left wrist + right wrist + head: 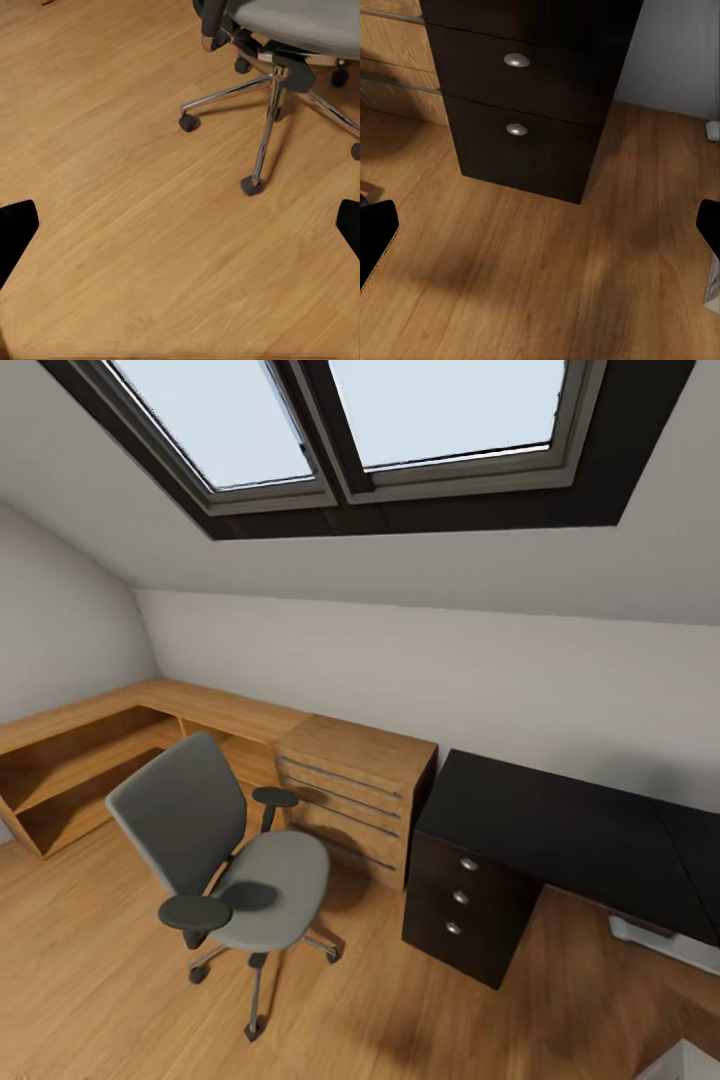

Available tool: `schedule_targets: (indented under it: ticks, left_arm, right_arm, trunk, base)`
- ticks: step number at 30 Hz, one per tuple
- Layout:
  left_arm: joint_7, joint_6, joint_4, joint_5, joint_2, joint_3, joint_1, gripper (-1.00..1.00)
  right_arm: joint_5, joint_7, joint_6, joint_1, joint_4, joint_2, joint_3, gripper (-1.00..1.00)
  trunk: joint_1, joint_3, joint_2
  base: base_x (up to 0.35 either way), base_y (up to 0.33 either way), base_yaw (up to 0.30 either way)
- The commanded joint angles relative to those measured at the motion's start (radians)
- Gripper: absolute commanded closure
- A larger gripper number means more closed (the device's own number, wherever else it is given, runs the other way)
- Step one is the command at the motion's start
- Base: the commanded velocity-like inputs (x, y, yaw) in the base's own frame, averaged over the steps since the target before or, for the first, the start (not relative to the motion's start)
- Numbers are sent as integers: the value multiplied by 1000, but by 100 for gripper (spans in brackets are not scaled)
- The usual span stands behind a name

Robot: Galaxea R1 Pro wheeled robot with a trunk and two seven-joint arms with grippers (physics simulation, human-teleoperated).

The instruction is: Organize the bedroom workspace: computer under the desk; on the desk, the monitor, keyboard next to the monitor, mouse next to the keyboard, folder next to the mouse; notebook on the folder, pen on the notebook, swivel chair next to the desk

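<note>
Head view: the grey swivel chair (225, 860) stands on the wood floor (90, 980), well left of the black desk (560, 830). Left gripper (180, 229) and right gripper (540, 232) are both spread wide, holding nothing.

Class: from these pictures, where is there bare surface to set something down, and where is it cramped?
The desk top is bare from its drawer end by the wooden dresser along the wall. The swivel chair seat is bare too. Open floor lies in front of the chair and drawers. It is tightest between the chair and dresser.
</note>
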Motion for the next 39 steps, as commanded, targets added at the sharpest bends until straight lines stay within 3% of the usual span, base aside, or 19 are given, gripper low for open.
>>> schedule_targets:
  ticks: [1,16,28,39]
  left_arm:
    - [11,-2,0,0,-1,-8,0,-100]
    - [15,-2,0,9,-12,-5,3,-100]
    - [14,-2,0,10,-12,-4,3,-100]
    - [14,-2,0,10,-12,-4,3,-100]
  right_arm:
    - [6,-6,-12,-1,2,0,-7,-100]
    - [-12,-10,-54,-1,3,3,-5,-100]
    - [-11,-9,-53,-1,3,23,-5,-100]
    - [-5,-2,-10,-1,2,23,-1,-100]
  trunk:
    - [1,-1,-2]
    - [1,16,-2]
    - [1,34,-2]
    - [1,50,-2]
  base:
    - [0,0,211]
    - [0,0,198]
    - [-4,0,45]
    - [-250,0,51]
